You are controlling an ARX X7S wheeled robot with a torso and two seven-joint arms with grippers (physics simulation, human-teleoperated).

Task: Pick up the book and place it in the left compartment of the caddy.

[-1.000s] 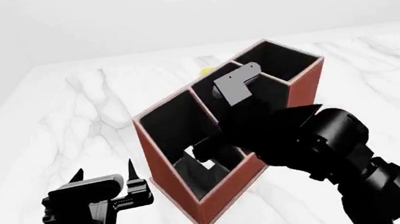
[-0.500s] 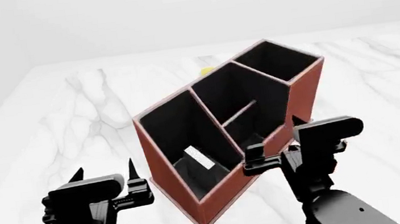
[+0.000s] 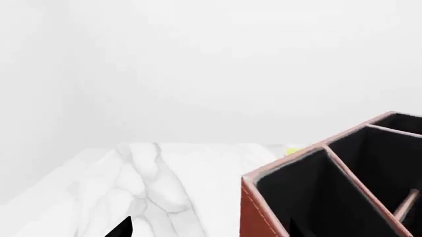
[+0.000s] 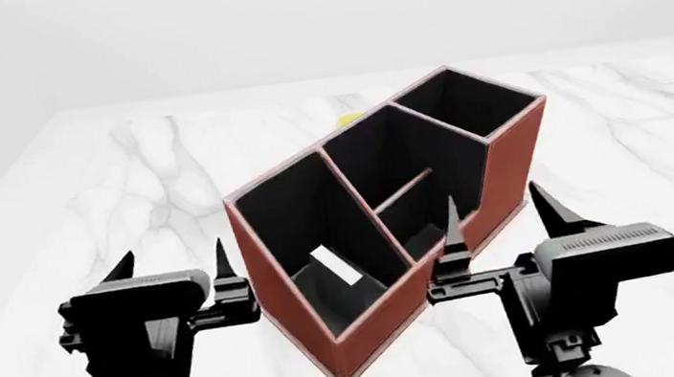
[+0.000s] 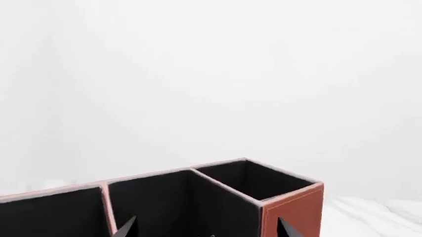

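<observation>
Marble desk (image 4: 81, 201), white, grey-veined. Caddy (image 4: 507, 163) reddish-brown, set diagonally, black inside. Left compartment (image 4: 295, 218) holds the book (image 4: 336, 268), white page edge up, leaning near the bottom. Left claw (image 4: 174, 271) and right claw (image 4: 494, 212) flank the caddy's near corner, both spread, gripping nothing.

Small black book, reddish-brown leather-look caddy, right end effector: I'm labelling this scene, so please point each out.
Small black book (image 4: 336, 268), head view, white page edge.
Reddish-brown leather-look caddy (image 4: 516, 155), head view, outer end wall.
Right end effector (image 4: 495, 219), head view, midway between fingertips.
</observation>
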